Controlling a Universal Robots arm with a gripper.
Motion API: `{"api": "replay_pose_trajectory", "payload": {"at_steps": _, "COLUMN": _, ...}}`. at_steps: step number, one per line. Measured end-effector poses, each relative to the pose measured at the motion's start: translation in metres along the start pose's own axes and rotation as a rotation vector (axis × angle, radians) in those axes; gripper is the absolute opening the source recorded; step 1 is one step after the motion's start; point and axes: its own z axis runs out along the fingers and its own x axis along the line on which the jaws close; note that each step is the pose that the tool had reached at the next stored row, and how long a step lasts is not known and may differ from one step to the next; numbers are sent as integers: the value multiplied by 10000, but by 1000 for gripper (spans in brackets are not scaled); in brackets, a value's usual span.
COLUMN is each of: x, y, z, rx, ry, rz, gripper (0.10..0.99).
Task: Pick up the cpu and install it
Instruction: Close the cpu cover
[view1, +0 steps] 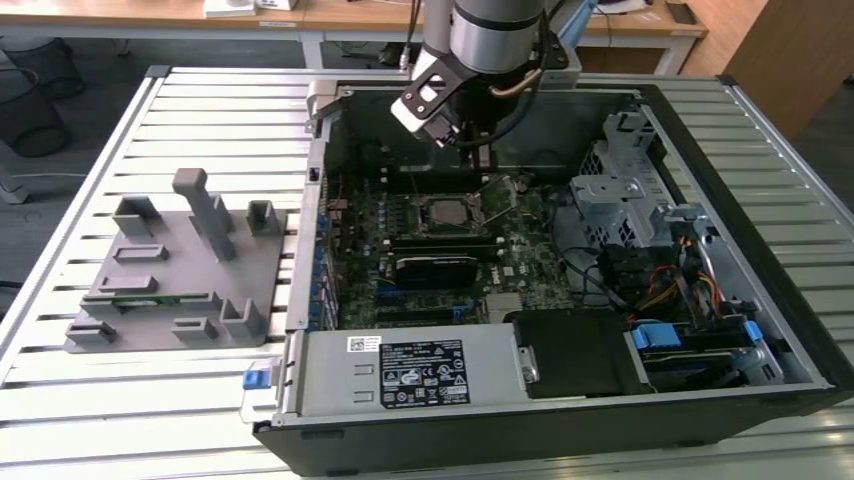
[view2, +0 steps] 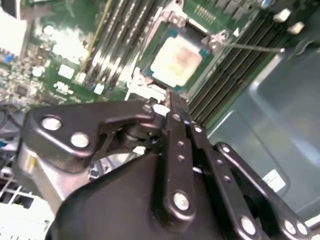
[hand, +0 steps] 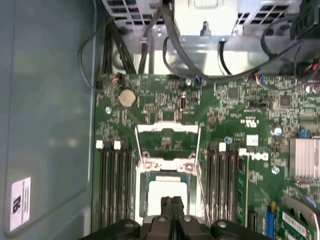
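Observation:
The cpu (view1: 445, 212), a pale square chip, lies flat in its socket on the green motherboard (view1: 534, 225) inside the open computer case. In both wrist views the cpu (view2: 177, 60) (hand: 167, 192) sits inside the metal socket frame. The socket's retention plate (hand: 167, 131) is flipped open beside it. My gripper (view1: 477, 165) hangs just above the socket. Its black fingers (hand: 176, 210) are pressed together with nothing between them. The gripper (view2: 170, 102) is apart from the chip, over the socket's edge.
The case walls (view1: 314, 200) ring the board. A drive cage (view1: 627, 190) and cables stand at the exterior view's right, and a power supply (view1: 414, 372) lies at the front. Memory slots (hand: 115, 180) flank the socket. A grey fixture with posts (view1: 174, 270) rests on the slatted table.

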Motion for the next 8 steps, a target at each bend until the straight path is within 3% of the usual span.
{"api": "replay_pose_trajectory", "payload": {"at_steps": 5, "x": -3, "y": 22, "z": -53, "rx": 4, "ry": 3, "rz": 0, "gripper": 106}}
{"api": "replay_pose_trajectory", "payload": {"at_steps": 8, "x": -13, "y": 117, "z": -54, "rx": 92, "ry": 3, "rz": 9, "gripper": 106}}
